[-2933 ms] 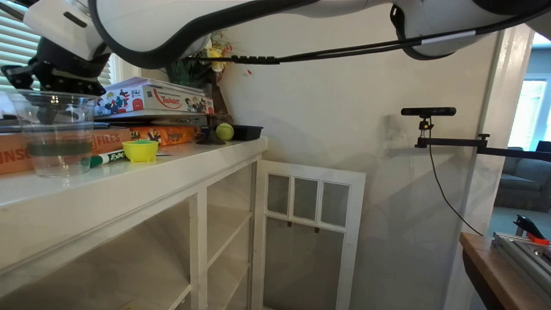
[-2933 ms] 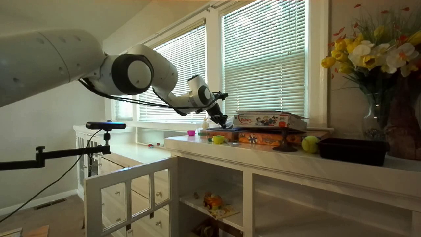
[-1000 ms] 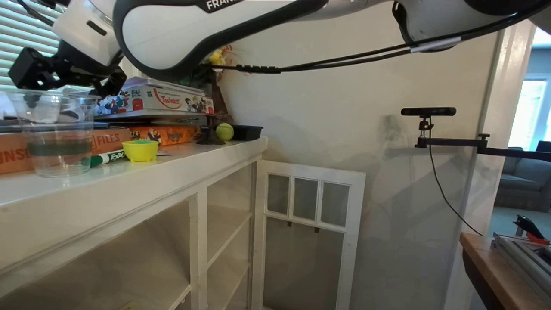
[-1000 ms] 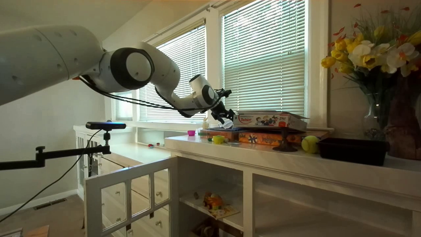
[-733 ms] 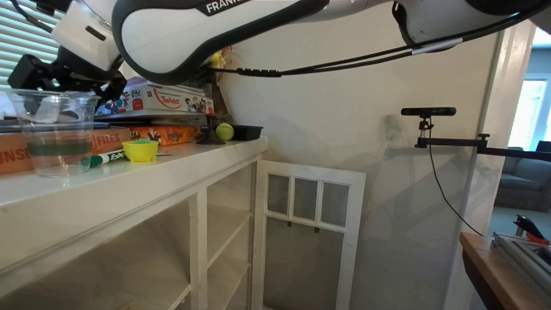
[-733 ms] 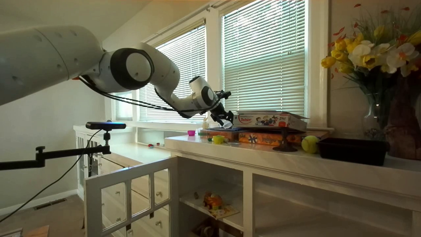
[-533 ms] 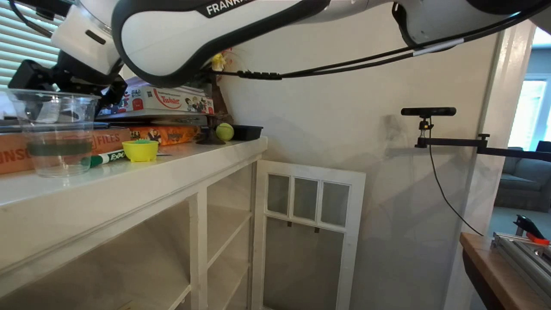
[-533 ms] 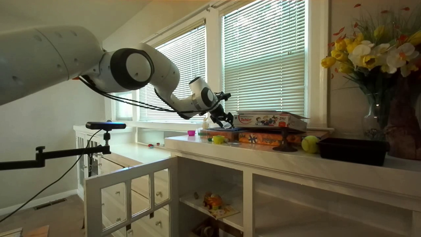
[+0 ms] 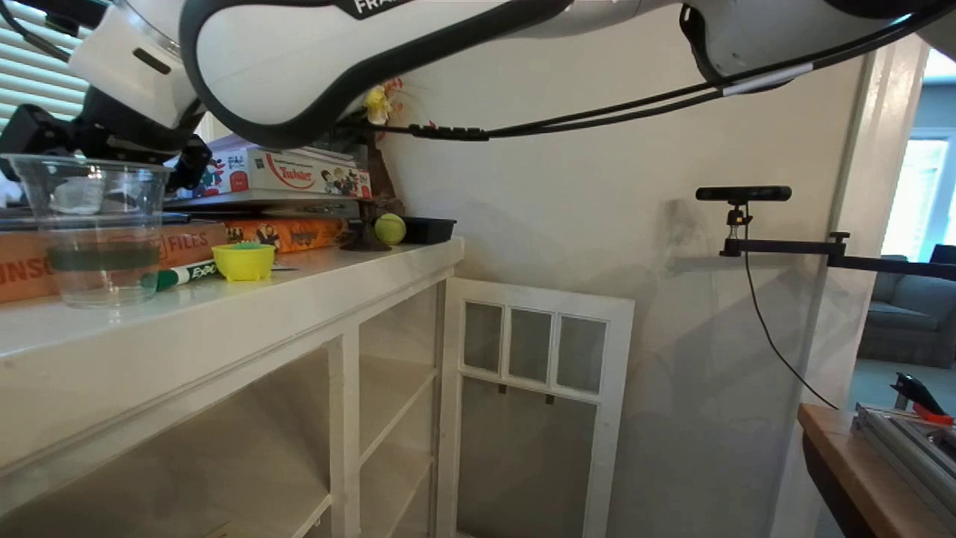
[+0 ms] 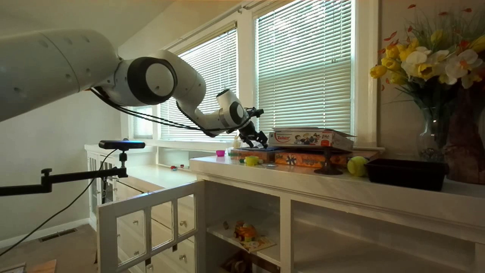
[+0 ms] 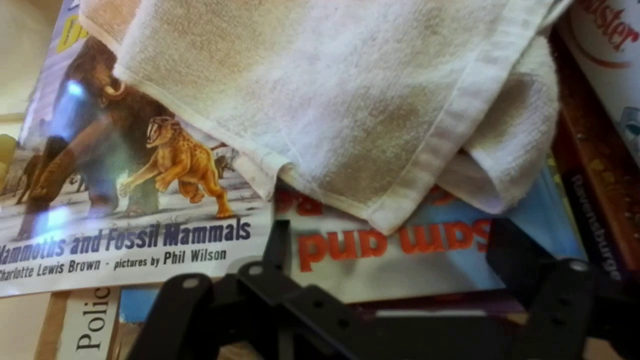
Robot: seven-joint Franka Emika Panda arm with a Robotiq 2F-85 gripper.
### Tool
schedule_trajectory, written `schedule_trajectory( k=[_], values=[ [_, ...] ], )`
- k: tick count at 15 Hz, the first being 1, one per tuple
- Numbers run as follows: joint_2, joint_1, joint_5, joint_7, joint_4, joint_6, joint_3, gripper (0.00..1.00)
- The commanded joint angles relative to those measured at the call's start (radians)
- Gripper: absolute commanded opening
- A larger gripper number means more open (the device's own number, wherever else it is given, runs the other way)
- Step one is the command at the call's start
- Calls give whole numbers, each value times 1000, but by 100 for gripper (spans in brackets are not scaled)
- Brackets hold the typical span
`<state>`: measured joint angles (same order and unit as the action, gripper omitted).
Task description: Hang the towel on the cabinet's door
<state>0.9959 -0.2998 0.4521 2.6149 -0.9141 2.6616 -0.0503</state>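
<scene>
Your arm stretches over the counter, fingers tilted down and apart near the towel; contact is hard to judge.

The hand, jaws apart, hangs low beside a white game box. The cabinet door stands open, with 3 panes along its top.

A white counter runs below the claw. On it stand a brown box and a yellow cup, both near the claw, and, well apart from it, a ball beside a black tray.
</scene>
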Motion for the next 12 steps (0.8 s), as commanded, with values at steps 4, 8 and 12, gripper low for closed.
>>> schedule_trajectory(
  k=[4, 8, 12],
  values=[
    [22, 21, 3, 98, 17, 24, -67, 100],
    [39, 17, 23, 142, 36, 54, -53, 100],
    [39, 34, 96, 140, 21, 81, -85, 100]
  ],
)
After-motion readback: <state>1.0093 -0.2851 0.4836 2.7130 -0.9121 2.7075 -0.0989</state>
